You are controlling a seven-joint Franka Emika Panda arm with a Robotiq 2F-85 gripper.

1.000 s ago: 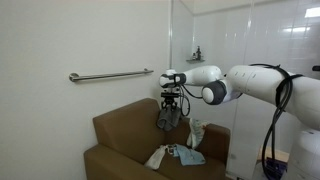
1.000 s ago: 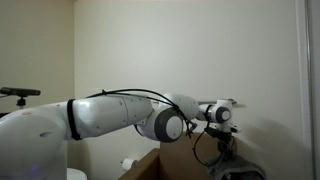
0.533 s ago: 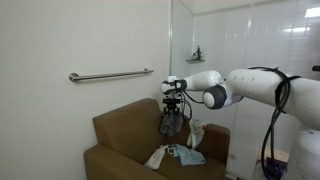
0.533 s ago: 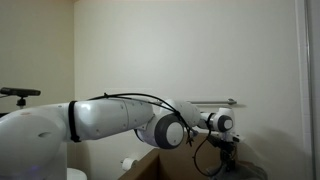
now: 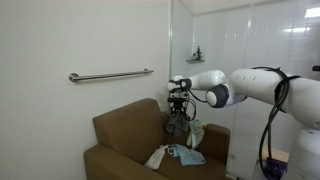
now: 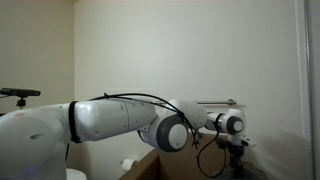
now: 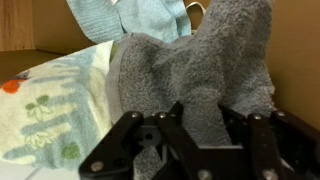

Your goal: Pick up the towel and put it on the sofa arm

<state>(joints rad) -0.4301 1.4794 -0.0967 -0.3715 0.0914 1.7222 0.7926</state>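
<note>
Hanging from the gripper point(image 5: 179, 109), whose jaws are clamped on its bunched top, the towel point(image 5: 177, 126) has drifted image-right above the seat; the sofa arm point(image 5: 104, 157) now lies closer, so placing looks near.

The towel point(image 5: 177, 126) hangs from the end effector point(image 5: 179, 108) above the armchair seat point(image 5: 142, 149), near the image-right arm point(image 5: 212, 138). Two cloths point(image 5: 188, 157) lie on the seat below; the sofa arm point(image 5: 108, 160) stands apart.
</note>
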